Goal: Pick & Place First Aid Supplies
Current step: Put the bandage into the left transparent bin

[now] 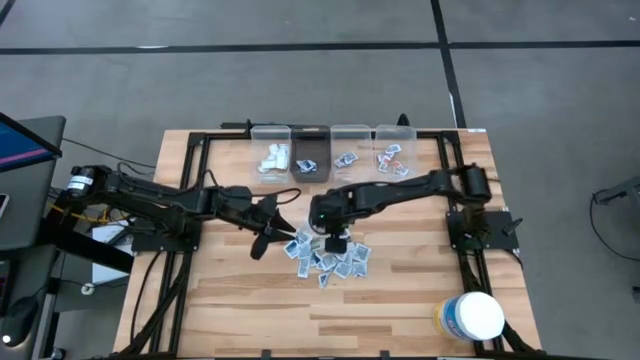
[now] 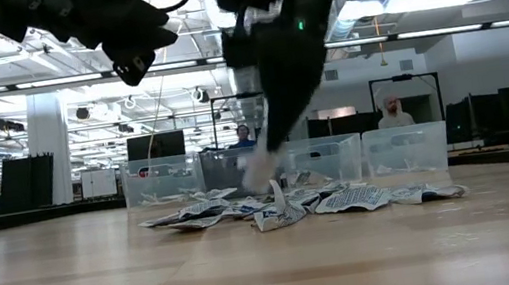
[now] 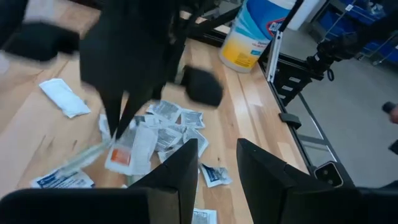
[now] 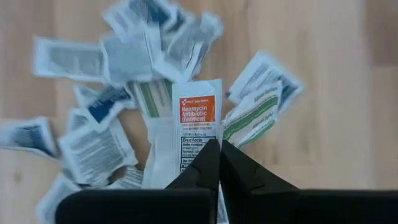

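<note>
The first aid supplies are a heap of small white-grey packets (image 1: pixel 330 260) lying flat at the table's middle, low and wide in the low view (image 2: pixel 344 200). My right gripper (image 1: pixel 335 238) stands over the heap, pointing down, shut on a white packet with an orange label (image 4: pixel 196 112). My left gripper (image 1: pixel 278 222) hovers open just left of the heap, its fingers (image 3: pixel 180 171) apart and touching nothing. A lone white packet (image 3: pixel 64 98) lies apart from the heap. My right gripper pinches the orange-labelled ointment packet by its printed end (image 4: pixel 194 149) between the two shut fingers, coming from above. The packet lies along the fingers. In the low view something white (image 2: pixel 261 170) hangs at the fingertips, just above the heap.
Three clear bins and a dark one stand in a row at the far edge (image 1: pixel 272 150) (image 1: pixel 310 152) (image 1: pixel 348 150) (image 1: pixel 392 150), each with a few items inside. A large white tub with a blue label (image 1: pixel 470 317) stands at the near right corner. Bare wood lies near the heap.
</note>
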